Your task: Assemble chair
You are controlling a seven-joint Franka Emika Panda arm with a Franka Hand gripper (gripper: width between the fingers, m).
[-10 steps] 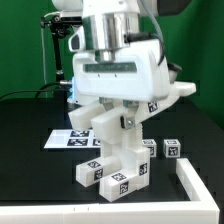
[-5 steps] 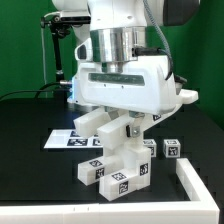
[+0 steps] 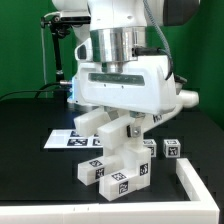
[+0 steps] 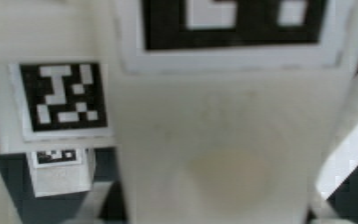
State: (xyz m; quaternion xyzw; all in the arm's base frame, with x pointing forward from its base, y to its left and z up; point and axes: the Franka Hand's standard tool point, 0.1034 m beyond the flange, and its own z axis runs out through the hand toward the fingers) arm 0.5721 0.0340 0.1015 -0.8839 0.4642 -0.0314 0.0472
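The end effector [image 3: 117,128], jaws partway in, seems clamped on the upright part of the half-built chair [image 3: 118,172], which stands on the worktop [image 3: 30,170] by the marker board [image 3: 68,138]. The step looks like seating that part. Next comes opening the jaws to let it go, then the loose post [image 3: 172,150].

Bright, even light fills the exterior view. The white end effector [image 3: 118,128] looks nearly washed out against the black worktop [image 3: 30,125], where shadows barely show. That view is coarse but fairly sharp. The wrist view is greyer and out of focus: the chair part [image 4: 211,150] and its tags [image 4: 64,95] have smeared edges.
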